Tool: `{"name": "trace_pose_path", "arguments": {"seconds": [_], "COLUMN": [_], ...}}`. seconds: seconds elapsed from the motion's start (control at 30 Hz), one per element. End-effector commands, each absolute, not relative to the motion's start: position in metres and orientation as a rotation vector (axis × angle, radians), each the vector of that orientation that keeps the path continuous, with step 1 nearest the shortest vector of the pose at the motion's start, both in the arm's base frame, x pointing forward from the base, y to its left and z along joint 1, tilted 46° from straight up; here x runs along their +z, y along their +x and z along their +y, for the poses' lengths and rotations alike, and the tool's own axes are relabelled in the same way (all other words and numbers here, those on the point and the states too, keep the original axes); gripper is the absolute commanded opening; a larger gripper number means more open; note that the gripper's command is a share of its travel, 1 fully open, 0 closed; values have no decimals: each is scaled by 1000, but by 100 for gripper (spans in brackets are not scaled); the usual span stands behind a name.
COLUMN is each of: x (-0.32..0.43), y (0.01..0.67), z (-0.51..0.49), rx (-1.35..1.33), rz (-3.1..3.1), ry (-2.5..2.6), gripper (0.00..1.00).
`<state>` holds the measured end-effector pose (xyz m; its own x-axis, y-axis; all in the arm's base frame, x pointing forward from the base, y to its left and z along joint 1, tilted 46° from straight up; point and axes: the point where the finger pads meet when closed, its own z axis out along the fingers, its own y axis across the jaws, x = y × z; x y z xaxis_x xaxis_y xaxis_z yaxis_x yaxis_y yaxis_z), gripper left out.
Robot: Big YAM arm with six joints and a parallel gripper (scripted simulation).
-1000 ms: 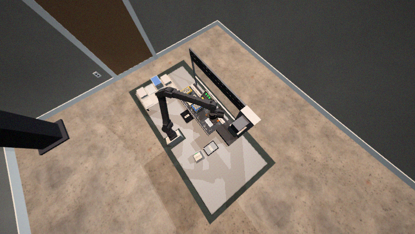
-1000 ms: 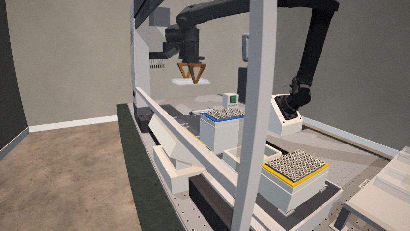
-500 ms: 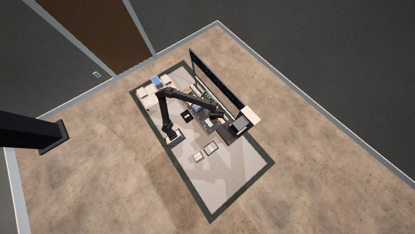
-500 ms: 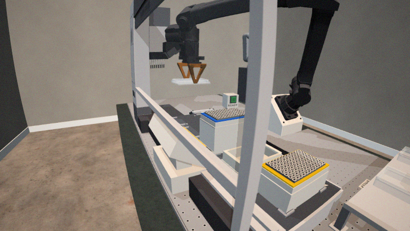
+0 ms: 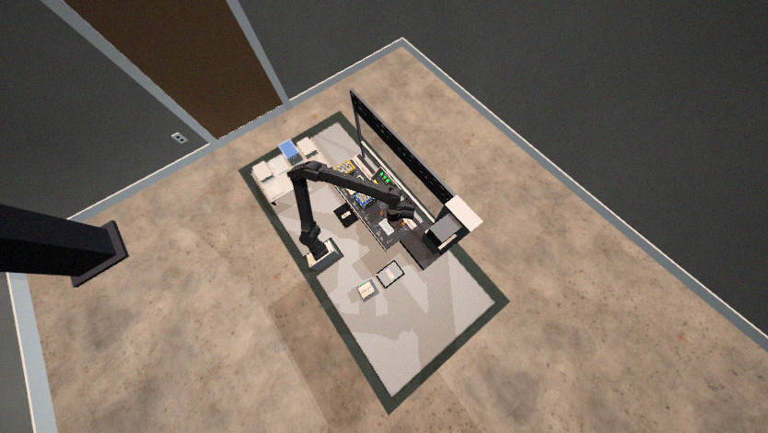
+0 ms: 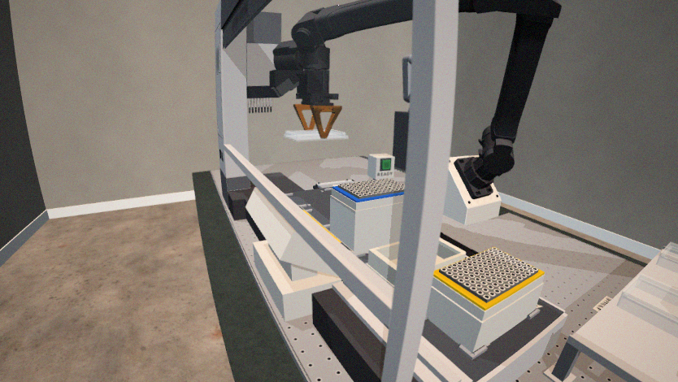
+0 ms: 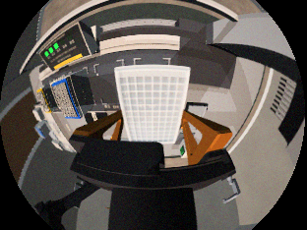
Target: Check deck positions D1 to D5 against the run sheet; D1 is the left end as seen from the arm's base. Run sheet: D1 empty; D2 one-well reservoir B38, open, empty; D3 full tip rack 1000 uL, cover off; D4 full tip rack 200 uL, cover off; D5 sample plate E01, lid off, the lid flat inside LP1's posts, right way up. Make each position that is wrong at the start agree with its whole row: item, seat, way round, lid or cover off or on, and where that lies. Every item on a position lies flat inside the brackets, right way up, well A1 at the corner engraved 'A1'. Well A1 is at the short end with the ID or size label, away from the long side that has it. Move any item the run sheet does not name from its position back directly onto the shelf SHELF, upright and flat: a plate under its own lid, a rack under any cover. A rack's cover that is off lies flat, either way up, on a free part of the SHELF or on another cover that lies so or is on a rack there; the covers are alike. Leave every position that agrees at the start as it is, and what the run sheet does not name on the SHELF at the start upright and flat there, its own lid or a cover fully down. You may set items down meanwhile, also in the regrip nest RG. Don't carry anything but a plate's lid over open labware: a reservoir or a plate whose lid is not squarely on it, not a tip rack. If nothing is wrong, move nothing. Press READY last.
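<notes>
My gripper (image 6: 319, 132) (image 7: 152, 113) is shut on a thin, flat, pale plate and holds it level, high above the far end of the deck. The plate's grid pattern fills the middle of the wrist view. On the deck stand a blue-trimmed tip rack (image 6: 367, 192) (image 7: 62, 95) with its cover off, an open white reservoir (image 6: 381, 256) partly behind a frame post, and a yellow-trimmed tip rack (image 6: 488, 277) with its cover off, nearest the camera. What lies on the deck straight below the plate is hidden.
The green READY button (image 6: 384, 164) (image 5: 366, 290) stands beyond the deck, beside a dark framed nest (image 5: 390, 274). The shelf (image 6: 631, 332) with clear covers is at the right. The white gantry beam (image 6: 303, 227) and post (image 6: 417, 189) run along the deck.
</notes>
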<state>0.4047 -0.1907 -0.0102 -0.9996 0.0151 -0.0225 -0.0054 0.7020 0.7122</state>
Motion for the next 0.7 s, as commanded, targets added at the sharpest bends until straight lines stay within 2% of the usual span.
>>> {"name": "trace_pose_path", "arguments": {"seconds": [0.0, 0.67], "x": [-1, -1], "y": [413, 412], "z": [-203, -203], "rx": [1163, 1163], "rz": [2859, 2859], "ry": [8, 8], "gripper": [0, 0]}}
